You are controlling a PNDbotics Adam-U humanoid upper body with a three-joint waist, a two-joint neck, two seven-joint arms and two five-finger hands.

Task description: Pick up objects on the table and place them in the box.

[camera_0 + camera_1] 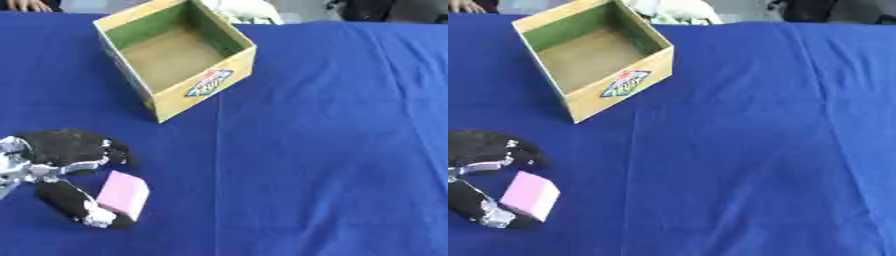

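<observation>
Blue cloth-covered tabletop (332,150), open cardboard box (175,55) at the far left, left hand (66,155) at lower left, open beside a pink block (122,194)

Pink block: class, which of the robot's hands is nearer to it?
Left. The left hand is open beside the pink block; the right hand is out of view.

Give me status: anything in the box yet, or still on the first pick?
Nothing looks done: the box shows only its bare brown floor. In hand: nothing yet; the left hand is open beside the pink block near the table's lower-left area, thumb touching its lower edge. Left: grip the block, carry it to the box and release it. No other loose objects show on the blue cloth.
</observation>
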